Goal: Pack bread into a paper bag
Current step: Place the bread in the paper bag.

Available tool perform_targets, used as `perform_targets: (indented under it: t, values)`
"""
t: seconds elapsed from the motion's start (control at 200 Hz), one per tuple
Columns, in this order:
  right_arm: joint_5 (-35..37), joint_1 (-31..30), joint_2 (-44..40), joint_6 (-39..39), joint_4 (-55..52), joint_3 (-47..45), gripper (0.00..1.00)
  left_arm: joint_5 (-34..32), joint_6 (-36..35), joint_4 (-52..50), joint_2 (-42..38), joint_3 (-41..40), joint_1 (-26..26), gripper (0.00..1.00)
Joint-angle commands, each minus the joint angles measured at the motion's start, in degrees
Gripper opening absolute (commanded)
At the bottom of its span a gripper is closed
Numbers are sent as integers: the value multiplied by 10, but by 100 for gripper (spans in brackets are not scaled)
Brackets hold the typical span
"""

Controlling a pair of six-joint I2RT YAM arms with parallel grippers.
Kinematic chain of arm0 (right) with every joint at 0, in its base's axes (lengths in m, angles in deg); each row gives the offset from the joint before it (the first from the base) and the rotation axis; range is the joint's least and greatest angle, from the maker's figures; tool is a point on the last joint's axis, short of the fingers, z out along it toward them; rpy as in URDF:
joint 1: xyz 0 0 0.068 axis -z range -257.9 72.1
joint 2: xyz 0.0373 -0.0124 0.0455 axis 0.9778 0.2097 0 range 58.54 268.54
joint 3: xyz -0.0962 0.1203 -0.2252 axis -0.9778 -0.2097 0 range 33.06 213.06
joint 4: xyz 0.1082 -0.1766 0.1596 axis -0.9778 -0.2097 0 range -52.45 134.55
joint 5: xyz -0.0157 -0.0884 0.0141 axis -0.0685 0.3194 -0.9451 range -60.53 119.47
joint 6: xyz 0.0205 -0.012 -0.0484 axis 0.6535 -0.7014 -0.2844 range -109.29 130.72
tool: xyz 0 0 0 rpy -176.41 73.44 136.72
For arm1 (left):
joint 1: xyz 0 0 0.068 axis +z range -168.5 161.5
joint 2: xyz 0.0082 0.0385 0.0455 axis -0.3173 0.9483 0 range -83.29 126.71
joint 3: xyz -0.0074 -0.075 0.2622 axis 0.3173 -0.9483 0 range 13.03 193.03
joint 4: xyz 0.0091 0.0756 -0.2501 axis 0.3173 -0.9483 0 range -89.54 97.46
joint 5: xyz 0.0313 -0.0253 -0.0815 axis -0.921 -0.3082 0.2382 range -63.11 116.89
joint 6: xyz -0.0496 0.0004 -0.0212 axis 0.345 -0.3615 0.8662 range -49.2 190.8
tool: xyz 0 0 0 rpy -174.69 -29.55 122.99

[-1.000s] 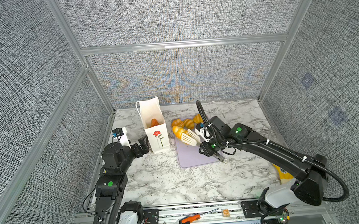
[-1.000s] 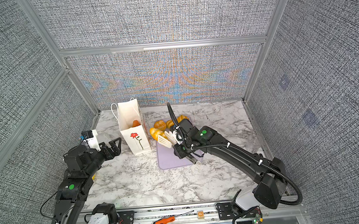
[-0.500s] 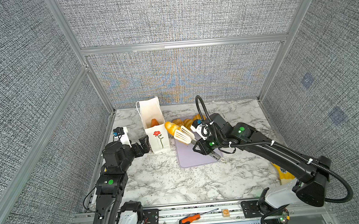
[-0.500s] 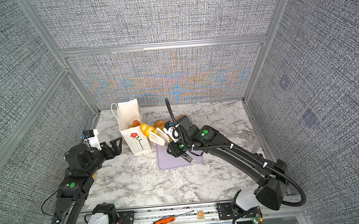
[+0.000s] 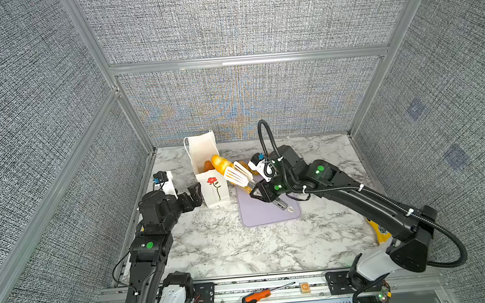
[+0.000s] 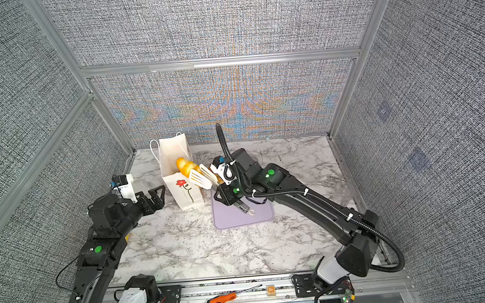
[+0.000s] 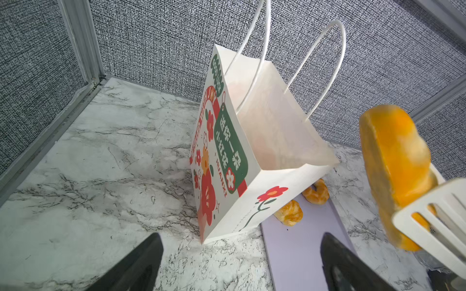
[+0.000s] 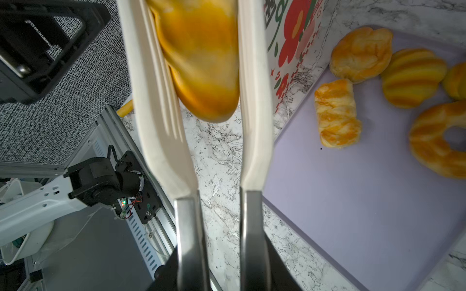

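The white flower-printed paper bag [image 5: 207, 172] [image 6: 178, 178] [image 7: 252, 151] stands open at the back left, one orange bread [image 5: 207, 166] inside. My right gripper [image 5: 263, 190] [image 8: 222, 264] is shut on the metal handles of white tongs [image 5: 238, 174] [image 8: 254, 100]. The tongs clamp a long golden roll [image 5: 220, 163] [image 6: 185, 166] [image 7: 393, 156] [image 8: 201, 58] at the bag's mouth. My left gripper [image 5: 194, 193] [image 7: 239, 264] stands open just left of the bag's base, holding nothing. Several more breads [image 8: 360, 54] [image 8: 336, 113] and a ring doughnut [image 8: 428, 141] lie on the lilac tray [image 5: 267, 215] [image 8: 365, 189].
Grey walls close in the marble table on three sides. A yellow object [image 5: 379, 230] lies at the right edge behind my right arm. An orange-handled screwdriver [image 5: 255, 296] rests on the front rail.
My right arm has carried the tongs and the roll leftward and up from over the tray to the bag's mouth. My left arm has barely moved.
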State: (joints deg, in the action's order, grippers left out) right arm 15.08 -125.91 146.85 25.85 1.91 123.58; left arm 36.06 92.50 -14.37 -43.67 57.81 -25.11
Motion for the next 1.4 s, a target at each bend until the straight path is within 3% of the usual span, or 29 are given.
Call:
perform_targets:
  t: [0.0,0.48,1.051,1.396]
  values:
    - [-13,-1,21,3,18,33,35,6,0,17,-1,4,0,99]
    - [-44,5,127,15,-2,177,38,6,-7,16,-3,0,-1,99]
    - [-63,20,208,43,11,259,39,6,-6,14,-4,2,-1,99]
    - [-35,21,241,38,-15,295,44,3,-6,14,-4,0,-1,99]
